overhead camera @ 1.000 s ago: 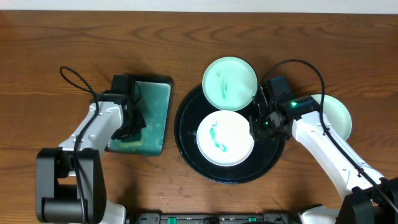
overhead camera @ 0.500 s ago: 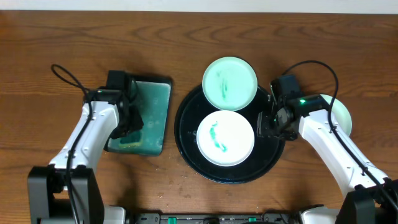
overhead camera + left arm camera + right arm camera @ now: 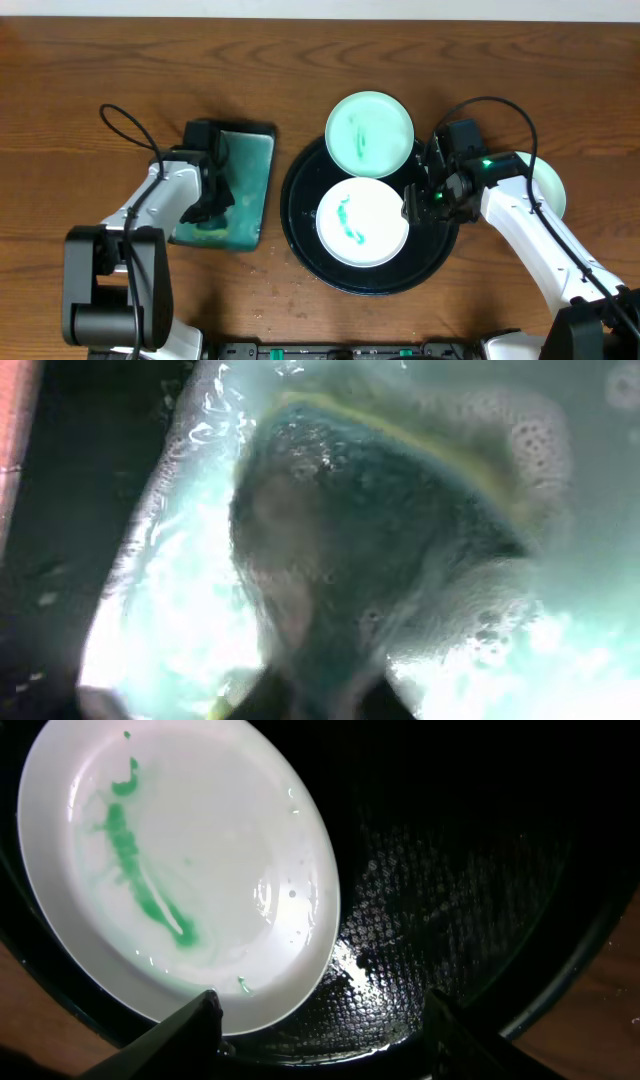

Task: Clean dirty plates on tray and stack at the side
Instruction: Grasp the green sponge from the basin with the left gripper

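Three plates concern us, and the centre plate (image 3: 362, 222) matters most. It lies flat in the middle of the tray (image 3: 300, 200), with a teal smear across its face. The upper plate (image 3: 370, 133), tinted and smeared too, sits at the top of the frame, overhanging the tray's rim. The right-hand plate (image 3: 545, 185) rests on the table (image 3: 100, 60) at the right, partly under the arm.

The right gripper (image 3: 415, 205) hovers at the centre plate's right edge with its jaws spread wide and holding nothing. In the wrist view, the plate's rim passes just beside the finger at lower left.

We see the main risk in that grip. The rim is thin and the tray looks wet and glossy, so a shallow pinch could slip. It could also push the plate sliding left instead of lifting it. A lift that swings upward in the frame could knock the overhanging plate off the rim.

The left gripper (image 3: 208, 200) sits low in the wash tray (image 3: 250, 170) at centre left. Suds blur its camera over what looks like a sponge (image 3: 380, 510), but its jaws stand nearly closed. If the sponge is not truly held, the scrub may miss, and a soaked one would drip across the table.
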`<state>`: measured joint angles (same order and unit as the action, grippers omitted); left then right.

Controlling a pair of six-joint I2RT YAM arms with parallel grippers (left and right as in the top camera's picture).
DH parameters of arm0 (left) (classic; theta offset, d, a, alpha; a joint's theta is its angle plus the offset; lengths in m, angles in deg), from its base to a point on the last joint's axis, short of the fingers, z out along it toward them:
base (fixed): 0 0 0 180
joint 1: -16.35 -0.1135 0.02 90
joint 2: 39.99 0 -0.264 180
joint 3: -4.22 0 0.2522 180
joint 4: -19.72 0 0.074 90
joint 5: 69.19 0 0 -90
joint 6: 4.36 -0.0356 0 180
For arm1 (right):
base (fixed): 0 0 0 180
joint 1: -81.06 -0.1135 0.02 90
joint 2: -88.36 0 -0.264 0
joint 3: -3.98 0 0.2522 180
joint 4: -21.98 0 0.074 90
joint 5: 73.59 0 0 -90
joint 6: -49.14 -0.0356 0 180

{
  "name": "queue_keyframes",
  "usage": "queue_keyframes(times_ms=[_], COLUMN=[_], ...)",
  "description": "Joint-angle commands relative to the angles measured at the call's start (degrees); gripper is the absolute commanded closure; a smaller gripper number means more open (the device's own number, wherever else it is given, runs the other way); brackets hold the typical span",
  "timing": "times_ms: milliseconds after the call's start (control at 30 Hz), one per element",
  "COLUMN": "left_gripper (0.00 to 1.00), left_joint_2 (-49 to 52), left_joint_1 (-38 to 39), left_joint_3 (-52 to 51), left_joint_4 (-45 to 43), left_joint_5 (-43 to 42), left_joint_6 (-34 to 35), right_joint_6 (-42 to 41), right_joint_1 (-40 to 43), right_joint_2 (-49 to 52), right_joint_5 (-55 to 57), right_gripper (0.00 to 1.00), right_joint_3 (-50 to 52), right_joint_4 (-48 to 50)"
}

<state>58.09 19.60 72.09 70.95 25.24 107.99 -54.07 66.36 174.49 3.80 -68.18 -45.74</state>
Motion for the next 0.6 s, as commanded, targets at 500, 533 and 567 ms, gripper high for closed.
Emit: queue_keyframes(times_ms=[500,533,567], left_gripper=[0.93,0.93,0.93], left_joint_2=[-14.3,-15.6,-16.5], left_joint_1=[0.5,0.8,1.1], left_joint_3=[12.2,12.2,12.2], left_joint_4=[16.4,16.5,16.5], left_joint_5=[-9.9,-10.4,-11.3], left_joint_6=[-2.9,-2.9,-2.9], right_joint_6=[-2.5,-2.2,-1.4], right_joint_1=[0.0,0.0,0.0], right_joint_2=[9.0,10.0,11.1], right_joint_5=[0.5,0.3,-0.3], right_gripper=[0.48,0.50,0.52], right_joint_3=[0.1,0.1,0.1], right_joint_4=[4.5,4.7,4.9])
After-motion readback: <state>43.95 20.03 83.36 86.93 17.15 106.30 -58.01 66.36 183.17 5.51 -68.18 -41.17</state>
